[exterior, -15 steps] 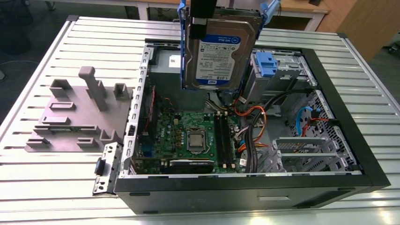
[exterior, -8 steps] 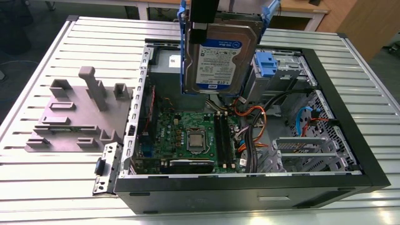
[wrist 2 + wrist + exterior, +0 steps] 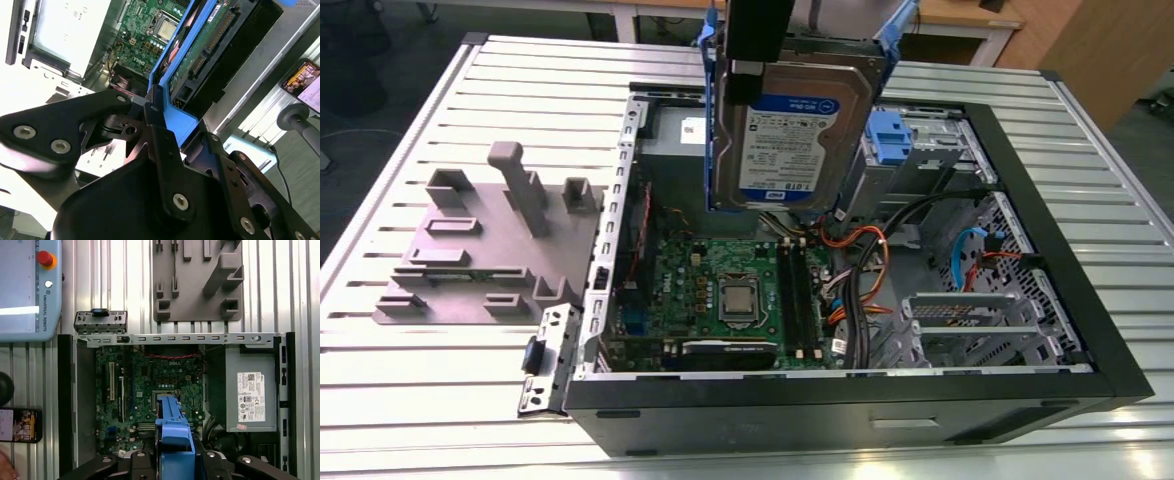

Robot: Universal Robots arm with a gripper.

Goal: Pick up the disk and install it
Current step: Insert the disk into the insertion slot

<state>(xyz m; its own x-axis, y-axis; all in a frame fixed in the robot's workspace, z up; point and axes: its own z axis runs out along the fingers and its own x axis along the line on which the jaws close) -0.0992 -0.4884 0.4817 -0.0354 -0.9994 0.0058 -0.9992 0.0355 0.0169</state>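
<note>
Disk [image 3: 798,130] upright abv PC case [image 3: 854,412].

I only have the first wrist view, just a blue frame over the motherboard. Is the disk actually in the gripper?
Observer: Yes. In the second wrist view the gripper is shut on the disk, clamping its blue frame.
Operator: Is it in a bay yet?
Observer: No. In the exterior view the disk hangs upright above the open computer case.
Operator: Which face shows there?
Observer: Its white-and-blue label faces that camera.
</note>
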